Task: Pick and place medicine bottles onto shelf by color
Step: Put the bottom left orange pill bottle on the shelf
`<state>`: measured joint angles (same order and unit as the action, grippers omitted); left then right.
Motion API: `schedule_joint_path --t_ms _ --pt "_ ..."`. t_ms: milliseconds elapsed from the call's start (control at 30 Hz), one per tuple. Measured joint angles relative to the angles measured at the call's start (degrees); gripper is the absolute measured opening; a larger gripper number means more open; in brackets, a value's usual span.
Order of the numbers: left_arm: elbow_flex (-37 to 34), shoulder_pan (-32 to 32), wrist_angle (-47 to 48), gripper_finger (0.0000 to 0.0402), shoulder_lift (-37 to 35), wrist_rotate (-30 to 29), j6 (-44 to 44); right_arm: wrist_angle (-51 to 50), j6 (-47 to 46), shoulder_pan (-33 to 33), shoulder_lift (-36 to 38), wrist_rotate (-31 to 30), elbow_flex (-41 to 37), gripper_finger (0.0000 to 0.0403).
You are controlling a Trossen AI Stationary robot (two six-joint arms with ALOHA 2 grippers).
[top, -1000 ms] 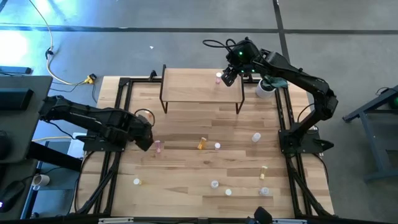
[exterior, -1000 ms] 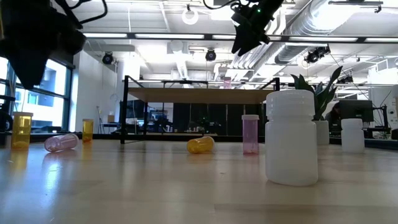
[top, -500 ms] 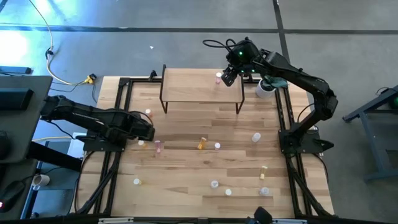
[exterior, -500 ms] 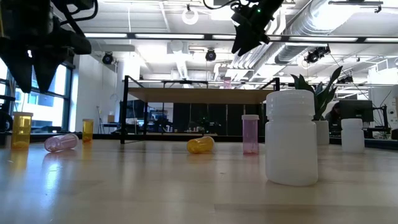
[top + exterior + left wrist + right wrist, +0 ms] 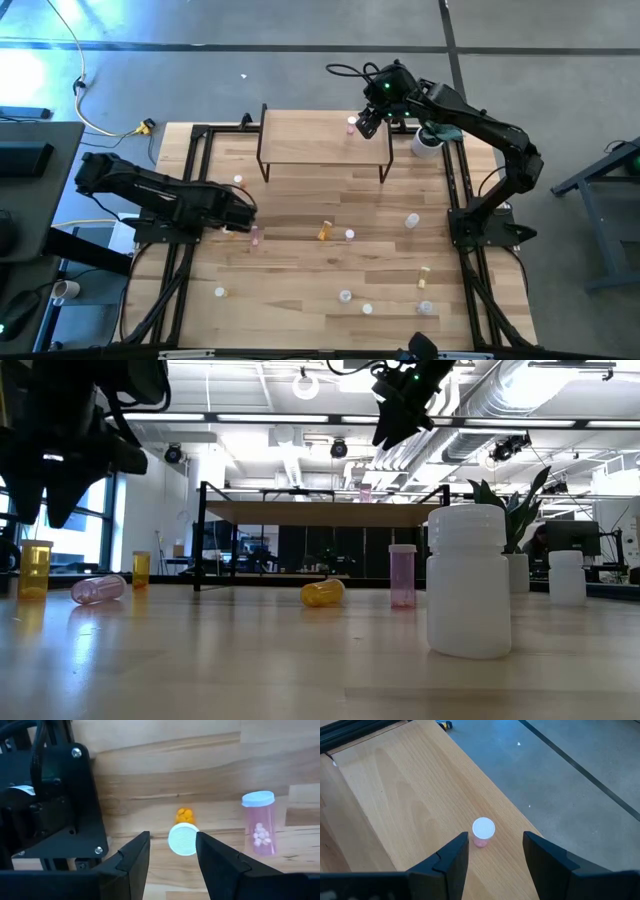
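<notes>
While my left gripper (image 5: 172, 852) hangs over the tabletop's left edge with its fingers apart, an upright orange bottle (image 5: 183, 838) sits right between them, white cap facing me. I judge this the reach for that bottle, so the job is to come down straight, keep the cap centred in the gap, and close only once my fingertips are below the cap, on the body. A pink bottle (image 5: 259, 823) lies on its side just beside it; I should keep the nearer finger from brushing it, since these light things would roll easily.

My right gripper (image 5: 491, 851) hovers above the shelf (image 5: 310, 138) near its back right corner, fingers apart and empty, over a pink bottle (image 5: 482, 832) standing upright on the board close to its back edge. From above, more bottles lie scattered over the tabletop's middle and front, among them an orange one (image 5: 324, 231) on its side. Judging by that, most sorting remains. Once lifted, the orange bottle should be set on the shelf well apart from the pink.
</notes>
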<state>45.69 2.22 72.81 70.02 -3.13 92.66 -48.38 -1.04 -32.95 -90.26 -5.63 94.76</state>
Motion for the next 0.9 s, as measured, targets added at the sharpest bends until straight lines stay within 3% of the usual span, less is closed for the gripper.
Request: schedule_joint_path --t_ms 900 --pt "0.00 0.01 -4.70 0.0145 11.35 2.48 -4.50 -0.02 0.02 0.00 0.00 0.00 0.02 0.0179"
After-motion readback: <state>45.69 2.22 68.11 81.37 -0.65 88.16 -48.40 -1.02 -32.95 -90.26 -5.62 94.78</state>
